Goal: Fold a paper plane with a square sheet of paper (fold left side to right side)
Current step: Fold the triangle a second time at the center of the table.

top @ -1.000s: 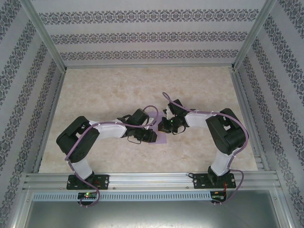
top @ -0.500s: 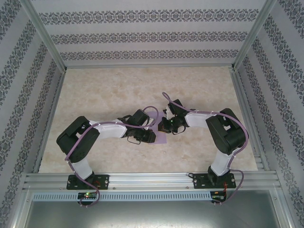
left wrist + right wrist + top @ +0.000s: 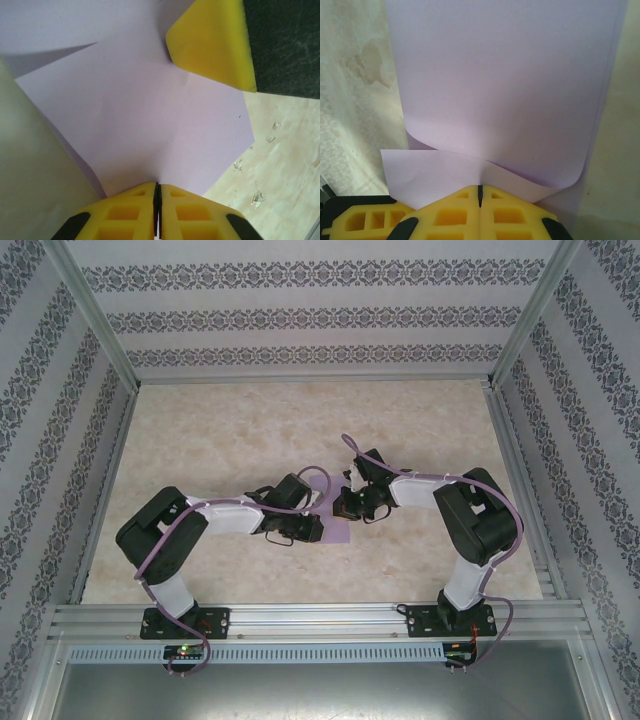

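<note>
The square sheet of paper (image 3: 150, 115) is lilac, creased, and bent into an angled outline. In the top view a small part of it (image 3: 340, 531) shows between the two wrists at the table's middle. My left gripper (image 3: 157, 186) is closing on its near edge, jaws nearly together on the paper. My right gripper (image 3: 480, 188) is shut on the opposite edge, where a flap (image 3: 435, 172) curls back over the flat part of the sheet (image 3: 505, 75). One yellow finger (image 3: 212, 42) of the right gripper shows across the sheet. From above, the left gripper (image 3: 316, 529) and right gripper (image 3: 346, 507) almost touch.
The marble-patterned tabletop (image 3: 250, 430) lies bare around the arms. Aluminium frame rails (image 3: 310, 618) run along the near edge and sides, with patterned walls behind. The two forearms angle inward and crowd the centre.
The left gripper's jaws are closing onto the sheet's edge, and its wrist has shifted slightly left. The right gripper has kept its hold and place.
</note>
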Robot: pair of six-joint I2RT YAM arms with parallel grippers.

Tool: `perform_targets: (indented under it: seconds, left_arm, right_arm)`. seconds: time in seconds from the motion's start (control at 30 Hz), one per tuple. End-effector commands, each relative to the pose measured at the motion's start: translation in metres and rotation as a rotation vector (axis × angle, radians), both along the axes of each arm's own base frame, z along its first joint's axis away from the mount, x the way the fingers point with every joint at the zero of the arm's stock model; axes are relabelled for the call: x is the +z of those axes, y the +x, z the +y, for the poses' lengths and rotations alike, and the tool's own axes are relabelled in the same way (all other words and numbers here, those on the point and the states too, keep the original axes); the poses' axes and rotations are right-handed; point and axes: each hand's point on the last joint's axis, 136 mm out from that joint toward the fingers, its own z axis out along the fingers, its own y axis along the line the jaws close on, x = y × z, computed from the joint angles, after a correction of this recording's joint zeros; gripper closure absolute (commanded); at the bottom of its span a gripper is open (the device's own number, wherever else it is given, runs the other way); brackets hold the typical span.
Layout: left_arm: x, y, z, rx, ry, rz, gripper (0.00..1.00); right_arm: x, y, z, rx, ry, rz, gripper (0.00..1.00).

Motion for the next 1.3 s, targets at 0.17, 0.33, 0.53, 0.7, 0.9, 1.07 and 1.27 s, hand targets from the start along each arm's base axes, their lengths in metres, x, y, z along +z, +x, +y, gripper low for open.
perform_targets:
  seconds: [0.17,0.33,0.53,0.7,0.9,1.07,1.27]
  left_arm:
    - [-0.02,-0.021,0.017,0.005,0.067,0.074,0.93]
    - [-0.02,-0.021,0.016,0.001,0.065,0.074,0.94]
    - [-0.019,-0.021,0.015,-0.001,0.063,0.074,0.94]
    - [-0.019,-0.02,0.016,-0.002,0.067,0.073,0.94]
    - [-0.019,-0.02,0.016,-0.001,0.07,0.073,0.94]
    - [-0.02,-0.02,0.016,-0.003,0.073,0.074,0.94]
    - [-0.02,-0.021,0.017,-0.003,0.076,0.075,0.95]
  right_arm:
    - [0.027,0.006,-0.006,0.001,0.018,-0.072,1.0]
    - [0.035,-0.013,0.0,0.038,0.03,-0.067,1.0]
    - [0.024,-0.035,0.018,0.089,0.034,-0.025,1.0]
    - [0.016,-0.039,0.026,0.111,0.024,-0.004,1.0]
    - [0.005,-0.042,0.029,0.127,-0.004,0.011,1.0]
    - [-0.002,-0.039,0.025,0.127,-0.042,0.01,1.0]
    - [-0.004,-0.034,0.021,0.118,-0.07,0.005,1.0]
